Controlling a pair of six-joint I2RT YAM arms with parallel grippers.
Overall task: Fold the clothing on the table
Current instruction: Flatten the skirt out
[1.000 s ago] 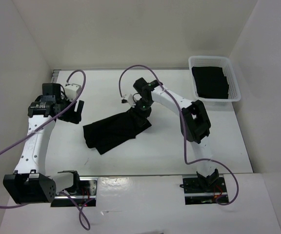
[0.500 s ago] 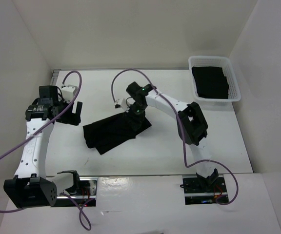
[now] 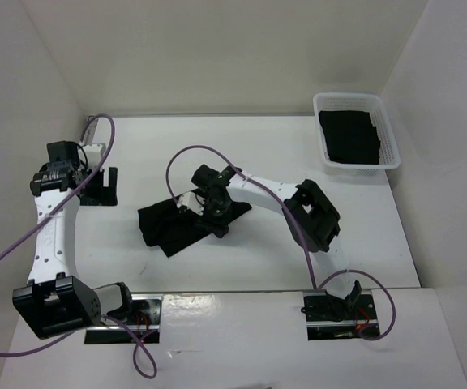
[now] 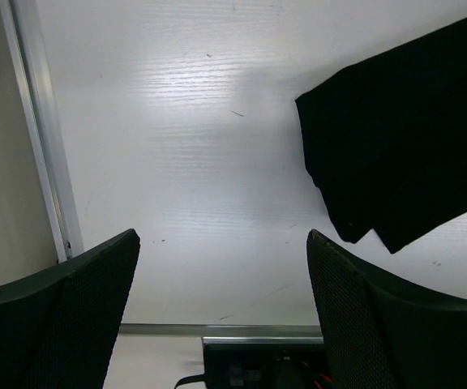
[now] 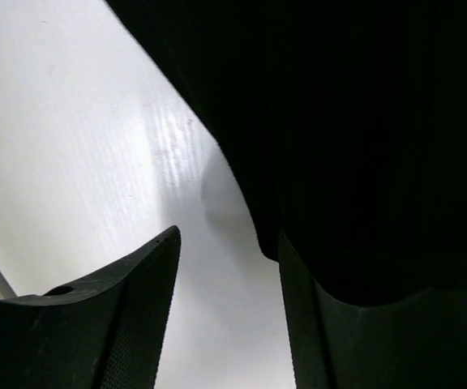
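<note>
Now, left fingers [image 4: 63, 316] spread above table [image 4: 185, 162]; right fingers [image 5: 128, 316] over clothing [image 5: 363, 121].

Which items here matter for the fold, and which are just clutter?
Job: the clothing, black, lying on the table; right gripper over it; left gripper over bare table.
Lying about: white basket at the far right corner, dark cloth inside it.
</note>
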